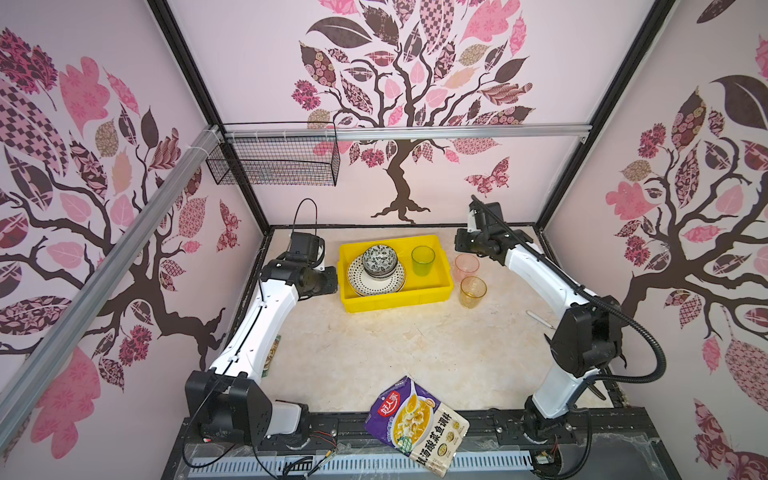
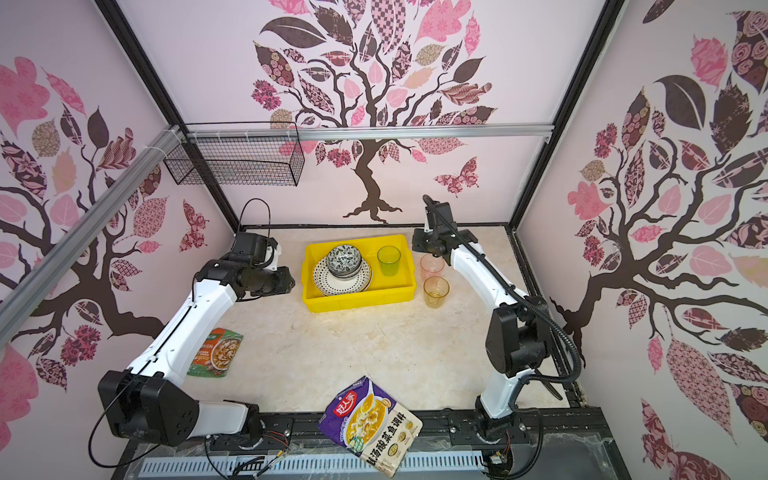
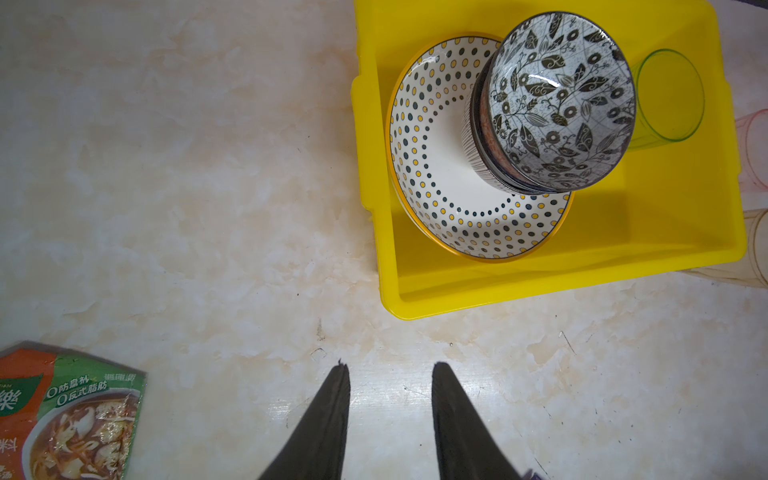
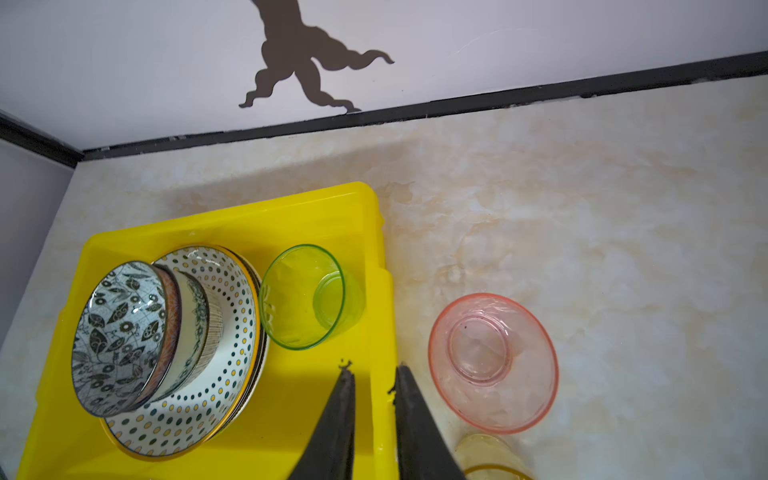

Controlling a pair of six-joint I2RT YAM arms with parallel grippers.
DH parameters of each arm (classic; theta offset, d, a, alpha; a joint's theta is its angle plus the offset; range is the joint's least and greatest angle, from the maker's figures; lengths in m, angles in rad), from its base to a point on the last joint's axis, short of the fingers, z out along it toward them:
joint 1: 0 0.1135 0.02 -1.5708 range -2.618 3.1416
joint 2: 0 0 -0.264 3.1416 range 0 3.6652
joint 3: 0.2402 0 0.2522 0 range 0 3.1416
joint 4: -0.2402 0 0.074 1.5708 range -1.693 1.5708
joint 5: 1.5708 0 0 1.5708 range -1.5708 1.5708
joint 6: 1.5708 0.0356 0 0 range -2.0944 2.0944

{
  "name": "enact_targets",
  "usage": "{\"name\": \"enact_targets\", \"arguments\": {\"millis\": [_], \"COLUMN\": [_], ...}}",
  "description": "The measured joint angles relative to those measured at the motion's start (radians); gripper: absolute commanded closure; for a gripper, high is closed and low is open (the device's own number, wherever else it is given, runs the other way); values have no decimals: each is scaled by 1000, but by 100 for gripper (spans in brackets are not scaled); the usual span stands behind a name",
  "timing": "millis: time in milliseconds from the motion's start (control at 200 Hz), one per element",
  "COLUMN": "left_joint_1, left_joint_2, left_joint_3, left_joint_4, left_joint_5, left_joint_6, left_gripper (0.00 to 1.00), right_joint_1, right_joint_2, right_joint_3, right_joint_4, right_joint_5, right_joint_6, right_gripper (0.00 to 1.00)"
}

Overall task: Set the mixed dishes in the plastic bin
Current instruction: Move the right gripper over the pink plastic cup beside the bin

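pink tumbler [image 4: 493, 363] upright on counter [image 4: 582, 208], lower right of frame, just beside yellow bin [image 4: 232, 216]; likely light, thin, slick, so pinch its rim wall; right tool [image 4: 374, 370] barely parted, empty; left tool [image 3: 391, 368] open, empty.

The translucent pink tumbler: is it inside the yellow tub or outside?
Outside. The translucent pink tumbler stands upright on the table beside the yellow plastic bin, near the amber tumbler.
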Motion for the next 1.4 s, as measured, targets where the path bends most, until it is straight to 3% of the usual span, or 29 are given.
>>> {"name": "enact_targets", "arguments": {"millis": [505, 885, 1401], "left_joint_1": [-18, -24, -34], "left_joint_2": [2, 2, 2], "left_joint_3": [0, 0, 0], "left_joint_4": [-32, -39, -39], "left_joint_5": [-19, -37, -45], "left_joint_6": [3, 2, 2], "left_gripper": [63, 63, 63], "right_joint_1": [-47, -145, -151], "right_joint_2": [-48, -48, 9], "right_joint_3": [-109, -175, -179], "right_joint_4": [27, 8, 4], "right_joint_5": [16, 7, 0], "right_joint_6": [19, 47, 47], "right_gripper": [79, 77, 70]}}
